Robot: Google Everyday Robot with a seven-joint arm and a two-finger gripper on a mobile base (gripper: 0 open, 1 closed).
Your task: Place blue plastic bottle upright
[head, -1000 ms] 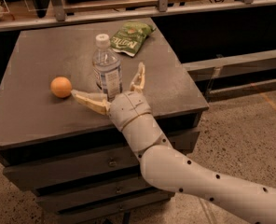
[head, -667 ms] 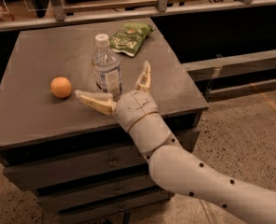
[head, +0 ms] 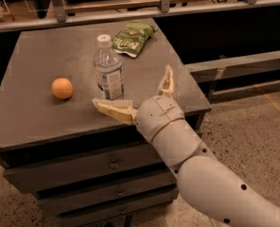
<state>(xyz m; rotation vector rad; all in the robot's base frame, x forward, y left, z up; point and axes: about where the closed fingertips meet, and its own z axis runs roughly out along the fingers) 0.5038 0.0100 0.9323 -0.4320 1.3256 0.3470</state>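
— Where is the bottle [head: 108, 70]?

— It stands upright, cap on top, about the middle of the desk [head: 45, 46]. I judge the task done, or very nearly.

— And the gripper [head: 131, 85]?

— It is low over the desk's front edge, jaws spread wide and gripping nothing. One jaw lies just in front of the bottle's base. Whether it touches, I cannot tell. The other points up, off to the side.

— So what could go wrong?

— The bottle is tall and light on a narrow base. If the arm swings sideways instead of drawing straight back over the desk's front edge, the near jaw could clip the base and tip it.

— And then it rolls?

— Probably, toward the orange [head: 62, 88] nearer the desk's side edge, or off the desk altogether. The snack bag [head: 133, 38] by the desk's back edge looks out of harm's way.
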